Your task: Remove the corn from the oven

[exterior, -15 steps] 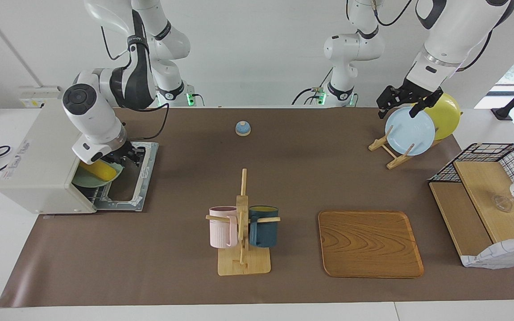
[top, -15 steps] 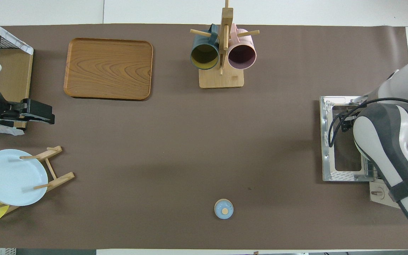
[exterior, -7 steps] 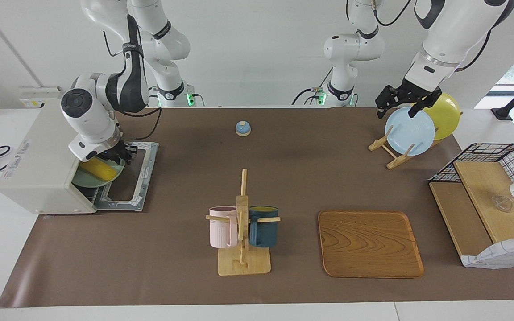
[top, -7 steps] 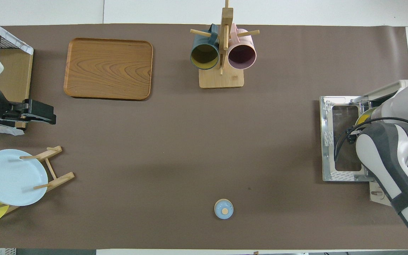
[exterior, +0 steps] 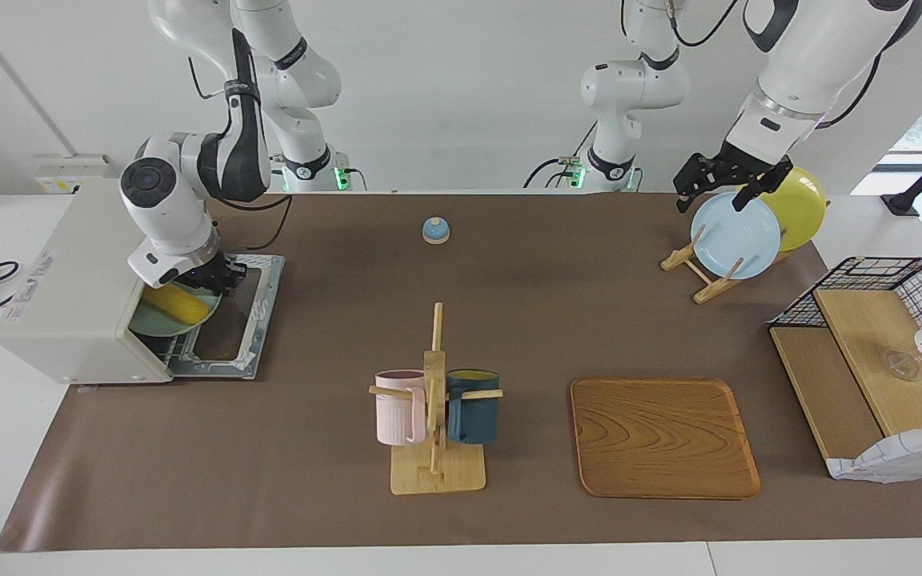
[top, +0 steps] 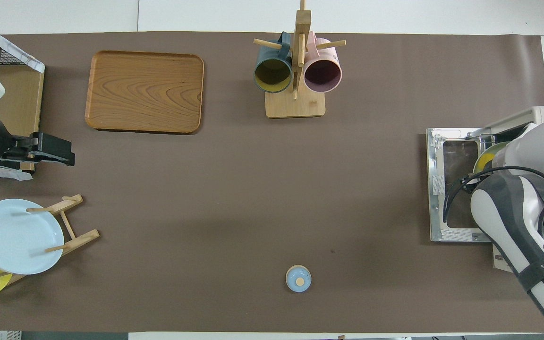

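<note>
The off-white oven (exterior: 69, 304) stands at the right arm's end of the table, its glass door (exterior: 241, 320) folded down flat. In its mouth lies the yellow corn (exterior: 175, 302) on a pale green plate (exterior: 149, 324). My right gripper (exterior: 214, 280) hangs shut just over the plate's rim, at the corn's end nearer the door, and I see nothing held in it. In the overhead view the right arm (top: 517, 212) covers the gripper and most of the plate (top: 484, 158). My left gripper (exterior: 719, 192) waits open beside the plate rack.
A plate rack (exterior: 701, 276) holds a light blue plate (exterior: 735, 234) and a yellow one (exterior: 801, 208). A mug stand (exterior: 435, 432) with a pink and a dark blue mug, a wooden tray (exterior: 663, 436), a small blue knob (exterior: 435, 230) and a wire basket shelf (exterior: 877, 360) also stand on the mat.
My right gripper has closed and its wrist has come down and moved a little sideways along the oven mouth. The corn stays on the plate. The left arm has not moved.
</note>
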You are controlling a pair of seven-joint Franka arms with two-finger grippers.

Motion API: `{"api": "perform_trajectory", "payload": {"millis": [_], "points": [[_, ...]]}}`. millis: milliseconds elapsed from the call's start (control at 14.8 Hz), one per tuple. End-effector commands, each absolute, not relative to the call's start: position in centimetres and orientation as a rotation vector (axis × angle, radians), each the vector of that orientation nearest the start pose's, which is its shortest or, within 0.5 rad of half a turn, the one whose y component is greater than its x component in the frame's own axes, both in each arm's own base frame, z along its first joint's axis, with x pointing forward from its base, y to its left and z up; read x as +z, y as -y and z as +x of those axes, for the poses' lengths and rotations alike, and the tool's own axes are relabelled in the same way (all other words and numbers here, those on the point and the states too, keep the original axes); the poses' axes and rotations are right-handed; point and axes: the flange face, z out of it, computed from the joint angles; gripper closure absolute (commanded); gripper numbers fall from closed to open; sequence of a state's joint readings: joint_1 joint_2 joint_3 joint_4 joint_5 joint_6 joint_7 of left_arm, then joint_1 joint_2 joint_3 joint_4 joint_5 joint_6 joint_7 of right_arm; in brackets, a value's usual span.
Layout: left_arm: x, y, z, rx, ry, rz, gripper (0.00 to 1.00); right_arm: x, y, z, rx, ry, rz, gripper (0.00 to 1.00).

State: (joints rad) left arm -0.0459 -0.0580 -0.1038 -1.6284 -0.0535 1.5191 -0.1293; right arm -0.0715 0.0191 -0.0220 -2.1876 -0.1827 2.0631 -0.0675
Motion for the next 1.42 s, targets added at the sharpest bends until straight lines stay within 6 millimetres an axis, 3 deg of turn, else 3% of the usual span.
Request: {"api": "perform_trajectory", "payload": {"millis": [0,203,406,541,811,1082,1149,1352], "points": [[63.2,8.7,52.1,0.058,-0.040,-3.166,0.00,37.3,4.7,51.6,0.230,0.211,-3.295,1.00],[63.1,8.2,52.2,0.050,-0.040,-3.167,0.00,39.1,1.0,53.2,0.246,0.294,-3.299,1.00],[63.1,8.1,52.3,0.048,-0.037,-3.167,0.00,41.5,-5.1,54.4,0.260,0.267,-3.326,1.00],[63.1,8.4,52.2,0.050,-0.030,-3.167,0.00,41.8,-10.9,53.7,0.229,0.265,-3.346,1.00],[63.1,8.0,52.2,0.048,-0.018,-3.167,0.00,41.9,-17.9,52.1,0.189,0.240,-3.357,1.00],[62.9,7.9,52.0,0.072,-0.025,-3.164,0.00,40.2,-27.2,51.2,0.182,0.134,-3.327,1.00],[62.8,7.8,52.0,0.067,-0.020,-3.165,0.00,39.5,-30.4,50.4,0.172,0.140,-3.326,1.00],[62.9,8.0,51.9,0.069,-0.018,-3.164,0.00,35.6,-36.7,49.8,0.136,-0.006,-3.339,1.00]]}}
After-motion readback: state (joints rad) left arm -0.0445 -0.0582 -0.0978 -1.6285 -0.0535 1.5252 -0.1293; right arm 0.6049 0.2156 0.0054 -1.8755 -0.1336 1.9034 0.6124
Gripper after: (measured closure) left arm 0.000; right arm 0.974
